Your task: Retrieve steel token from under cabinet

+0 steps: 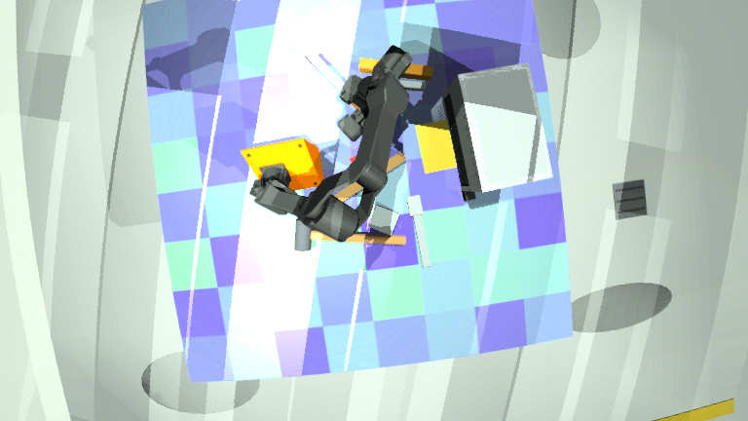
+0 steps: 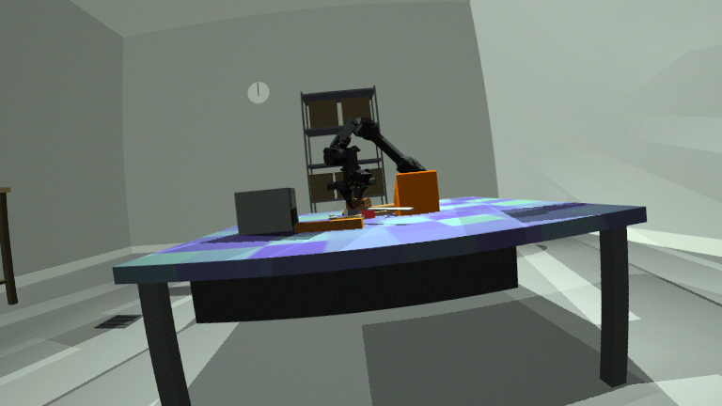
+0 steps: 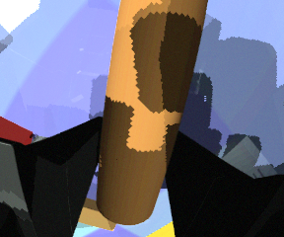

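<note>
Blue, violet and green squares cover the bench (image 1: 396,289) (image 2: 330,266), set in a pale grey room with a shelf rack (image 2: 306,146) behind the arm. The claw (image 1: 353,108) (image 2: 357,201) (image 3: 136,130) is clenched on a round wooden handle (image 3: 152,64). In the wrist view the handle's long axis runs nearly upright, from the top edge to a rounded end at lower centre, leaning slightly left toward that end. A red piece (image 3: 6,131) shows at left in that view.

From overhead, an orange bar (image 1: 366,66) lies above the claw, its long axis nearly level across the frame. Right of centre is the yellow marked area (image 1: 437,148), before the dark front of the cabinet (image 1: 509,146) (image 2: 263,212), whose long axis slants from upper left to lower right. Where the steel token lies, and which way it points, cannot be made out. A hammer (image 1: 302,235) lies below the arm, head left, handle pointing right.
</note>
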Tool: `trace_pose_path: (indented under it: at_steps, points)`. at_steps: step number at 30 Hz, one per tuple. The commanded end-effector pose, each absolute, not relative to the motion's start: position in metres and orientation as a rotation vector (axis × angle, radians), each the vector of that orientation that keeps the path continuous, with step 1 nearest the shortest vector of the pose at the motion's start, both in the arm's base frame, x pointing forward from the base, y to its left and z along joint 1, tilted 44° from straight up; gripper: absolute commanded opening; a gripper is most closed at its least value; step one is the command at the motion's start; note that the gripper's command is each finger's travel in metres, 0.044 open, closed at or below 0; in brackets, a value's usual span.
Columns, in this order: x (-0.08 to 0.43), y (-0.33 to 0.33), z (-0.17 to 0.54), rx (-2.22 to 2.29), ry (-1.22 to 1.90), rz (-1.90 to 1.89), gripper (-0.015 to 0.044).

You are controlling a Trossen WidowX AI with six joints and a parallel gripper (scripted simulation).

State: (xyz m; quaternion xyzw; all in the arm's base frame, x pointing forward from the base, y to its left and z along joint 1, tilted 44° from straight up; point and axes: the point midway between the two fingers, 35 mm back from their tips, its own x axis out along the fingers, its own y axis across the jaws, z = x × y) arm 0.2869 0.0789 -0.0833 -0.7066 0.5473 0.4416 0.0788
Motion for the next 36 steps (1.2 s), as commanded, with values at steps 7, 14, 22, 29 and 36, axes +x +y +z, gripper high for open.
trace_pose_path:
  at_steps: [7, 14, 22, 29, 36]
  points:
    - [0.284, 0.092, -0.062, -2.107, 1.613, 1.323, 0.0]
    - [0.281, 0.098, -0.048, -2.107, 1.613, 1.324, 0.0]
    - [0.278, 0.104, -0.032, -2.106, 1.613, 1.324, 0.0]
    - [0.274, 0.109, -0.018, -2.106, 1.613, 1.325, 0.0]
    - [0.272, 0.114, -0.004, -2.106, 1.613, 1.326, 0.0]
